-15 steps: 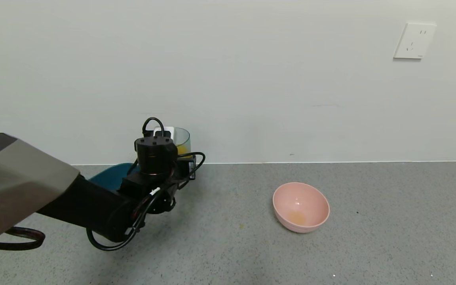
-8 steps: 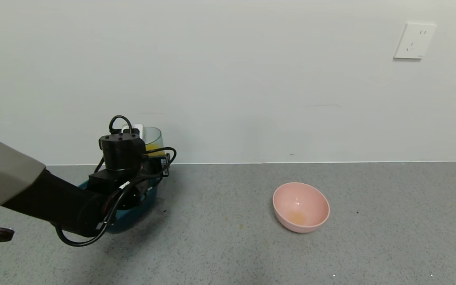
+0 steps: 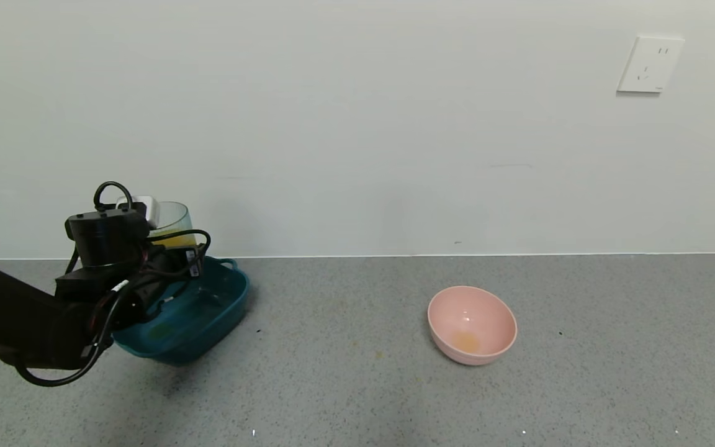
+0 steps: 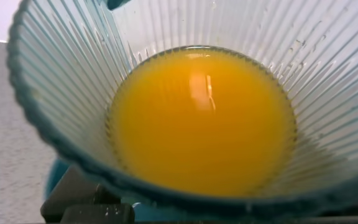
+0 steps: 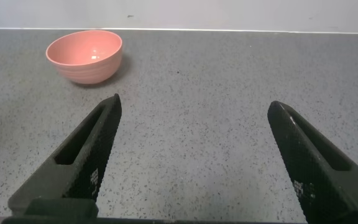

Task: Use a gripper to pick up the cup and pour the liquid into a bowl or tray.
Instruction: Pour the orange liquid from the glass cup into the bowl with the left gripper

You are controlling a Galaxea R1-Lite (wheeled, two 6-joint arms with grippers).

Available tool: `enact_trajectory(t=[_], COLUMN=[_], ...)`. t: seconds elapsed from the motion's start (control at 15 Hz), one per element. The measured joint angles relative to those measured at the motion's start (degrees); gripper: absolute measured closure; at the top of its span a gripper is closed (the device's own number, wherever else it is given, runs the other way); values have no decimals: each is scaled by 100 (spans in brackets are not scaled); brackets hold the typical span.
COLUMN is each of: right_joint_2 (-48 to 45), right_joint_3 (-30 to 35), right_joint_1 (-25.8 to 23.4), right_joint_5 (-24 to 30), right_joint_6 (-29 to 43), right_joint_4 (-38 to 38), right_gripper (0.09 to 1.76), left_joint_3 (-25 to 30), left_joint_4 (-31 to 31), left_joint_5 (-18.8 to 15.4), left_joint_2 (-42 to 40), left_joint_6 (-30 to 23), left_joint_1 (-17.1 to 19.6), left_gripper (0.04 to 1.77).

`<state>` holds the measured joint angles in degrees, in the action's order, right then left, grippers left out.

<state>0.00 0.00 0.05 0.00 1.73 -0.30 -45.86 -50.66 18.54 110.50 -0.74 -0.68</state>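
My left gripper (image 3: 160, 247) is shut on the cup (image 3: 172, 218), a pale blue-green ribbed tumbler, and holds it upright above the far left part of the dark teal tray (image 3: 215, 310). The orange-yellow liquid (image 3: 175, 238) fills the cup's lower part. In the left wrist view the cup (image 4: 55, 93) fills the frame, with the liquid (image 4: 201, 118) level inside it. A faint yellowish smear lies on the tray's floor. My right gripper (image 5: 194, 104) is open and empty above bare floor; it does not show in the head view.
A round pink bowl (image 3: 472, 323) with a small orange trace inside stands at the right; it also shows in the right wrist view (image 5: 84, 56). A white wall with an outlet (image 3: 649, 64) rises behind the grey speckled surface.
My left arm has moved left with the cup, from the tray's right side to above its far left part. The tray now shows. The pink bowl has not moved.
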Motion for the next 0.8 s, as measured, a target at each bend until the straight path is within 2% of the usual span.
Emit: enact_trajectory(t=[0.27, 0.47, 0.8], right_joint_2=[0, 0, 0], right_joint_3=[0, 0, 0], right_joint_1=[0, 0, 0], right_joint_5=[0, 0, 0], right_joint_6=[0, -2, -2], right_joint_4=[0, 0, 0], right_gripper=[14, 14, 14], left_joint_3=[229, 306, 374], left_joint_4=[-52, -60, -88], left_joint_5=[-378, -529, -664], left_joint_2=[-96, -107, -88], left_joint_6=[444, 783, 1083], left_joint_1=[539, 812, 911], left_gripper=[51, 51, 51])
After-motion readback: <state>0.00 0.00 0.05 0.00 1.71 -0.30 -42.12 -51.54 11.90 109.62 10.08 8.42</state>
